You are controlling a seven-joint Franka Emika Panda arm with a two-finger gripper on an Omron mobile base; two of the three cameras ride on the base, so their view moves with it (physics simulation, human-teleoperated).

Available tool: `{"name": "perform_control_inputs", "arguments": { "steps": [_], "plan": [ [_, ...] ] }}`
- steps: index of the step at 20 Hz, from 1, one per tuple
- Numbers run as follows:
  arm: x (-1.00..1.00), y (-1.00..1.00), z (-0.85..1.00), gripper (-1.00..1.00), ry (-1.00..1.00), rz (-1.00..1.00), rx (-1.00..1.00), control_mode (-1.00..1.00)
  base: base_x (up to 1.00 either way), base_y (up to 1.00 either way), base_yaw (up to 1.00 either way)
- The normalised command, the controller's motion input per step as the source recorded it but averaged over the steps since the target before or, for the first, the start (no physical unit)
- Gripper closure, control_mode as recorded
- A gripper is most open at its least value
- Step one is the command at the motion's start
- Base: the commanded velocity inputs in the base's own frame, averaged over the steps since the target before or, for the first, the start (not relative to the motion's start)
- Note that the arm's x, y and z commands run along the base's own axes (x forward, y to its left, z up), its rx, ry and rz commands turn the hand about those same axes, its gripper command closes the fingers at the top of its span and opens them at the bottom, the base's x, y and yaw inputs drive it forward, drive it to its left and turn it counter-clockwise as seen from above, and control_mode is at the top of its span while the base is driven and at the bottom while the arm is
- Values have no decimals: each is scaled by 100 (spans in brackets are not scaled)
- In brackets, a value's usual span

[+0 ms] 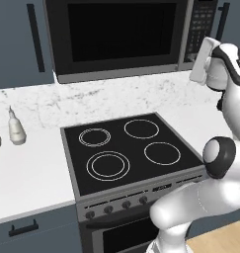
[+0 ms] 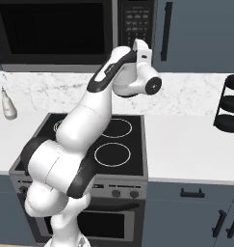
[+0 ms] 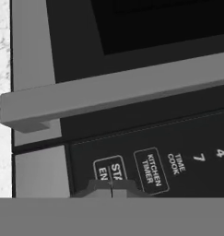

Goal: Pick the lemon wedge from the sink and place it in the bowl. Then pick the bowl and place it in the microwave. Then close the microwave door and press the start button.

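Fingertips of the pincer [image 3: 111, 188] sit pressed together, holding nothing, right at the microwave [image 1: 126, 37] keypad, seemingly touching the start button [image 3: 111, 170], though the contact point is hidden by the tips. Beside that button is the kitchen-timer key [image 3: 151, 170]. Left of the keypad, the microwave door [image 1: 119, 34] stands closed, its steel handle [image 3: 113, 94] running across the hand view. Below the microwave lies a black four-ring stovetop [image 1: 131, 150], set into a white counter [image 1: 30, 175] with marbled backsplash; two pale bottles [image 1: 15, 128] stand left of the stovetop.
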Motion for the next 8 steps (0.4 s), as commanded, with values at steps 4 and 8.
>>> {"name": "perform_control_inputs", "arguments": {
  "steps": [4, 8],
  "plan": [
    [-76, 4, -2, 100, -8, 0, 0, -100, 0, 0, 0],
    [-100, -8, -2, 100, -5, 0, 0, -100, 0, 0, 0]
  ]
}}
